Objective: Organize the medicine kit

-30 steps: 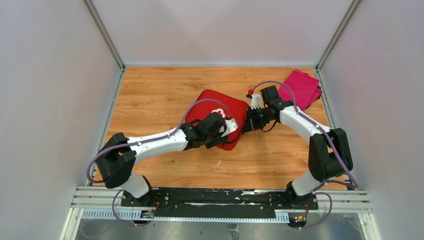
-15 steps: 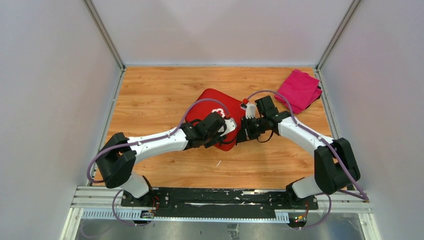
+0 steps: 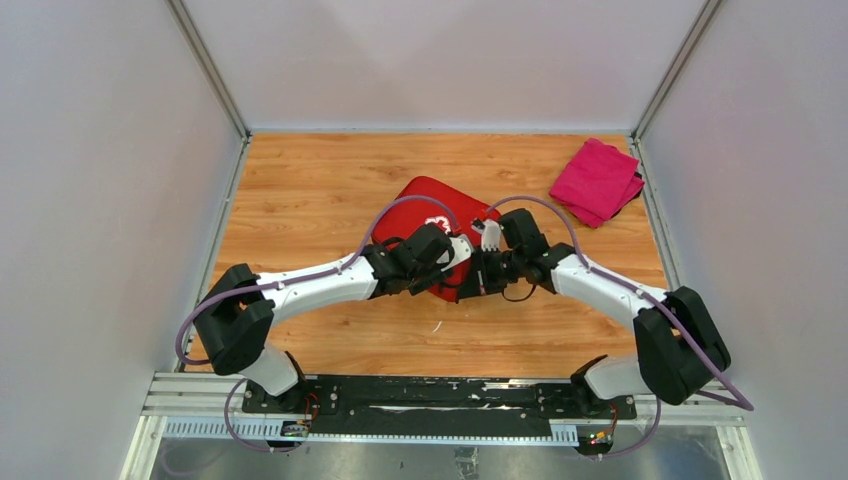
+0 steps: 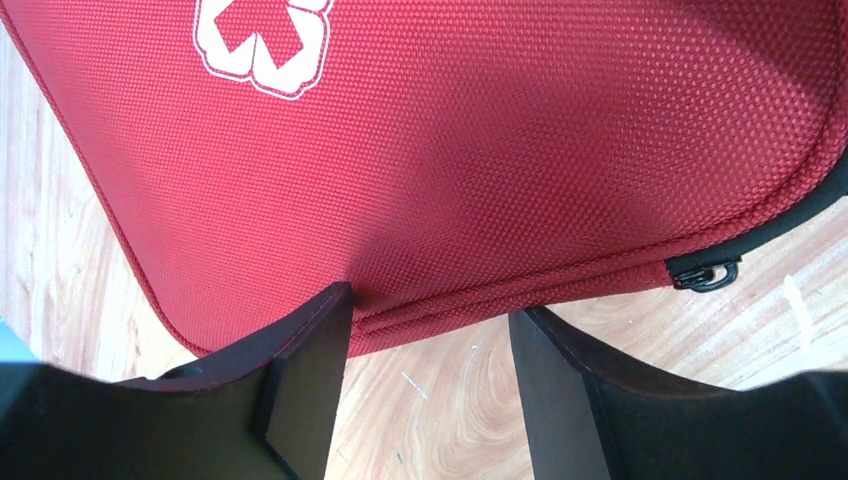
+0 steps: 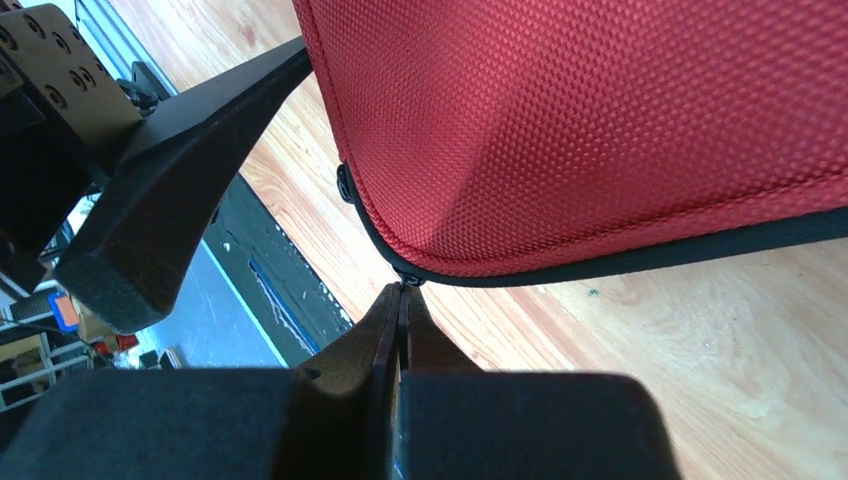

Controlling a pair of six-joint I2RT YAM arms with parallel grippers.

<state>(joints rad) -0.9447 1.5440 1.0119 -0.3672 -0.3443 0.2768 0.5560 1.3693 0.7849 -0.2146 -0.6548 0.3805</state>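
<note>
The red medicine kit (image 3: pixel 428 198) lies closed on the wooden table, its white cross (image 4: pixel 262 40) facing up. My left gripper (image 3: pixel 450 272) is open over the kit's near edge; in the left wrist view (image 4: pixel 430 325) the kit's red seam (image 4: pixel 500 150) runs between the two fingertips, one finger (image 4: pixel 310 370) touching the fabric. My right gripper (image 3: pixel 472 276) is shut at the kit's near corner. In the right wrist view (image 5: pixel 403 290) its tips pinch a small zip pull (image 5: pixel 408 277) on the black zip line under the kit (image 5: pixel 600 120). A black zip slider (image 4: pixel 705 272) sits at the kit's edge.
A magenta folded cloth (image 3: pixel 597 180) lies at the table's far right corner. White walls enclose the table on three sides. The two arms meet close together at the kit's near corner; the left finger (image 5: pixel 170 200) shows in the right wrist view.
My right gripper has moved left and nearer along the kit's right edge to its near corner, staying shut. The left arm and the kit have barely moved.
</note>
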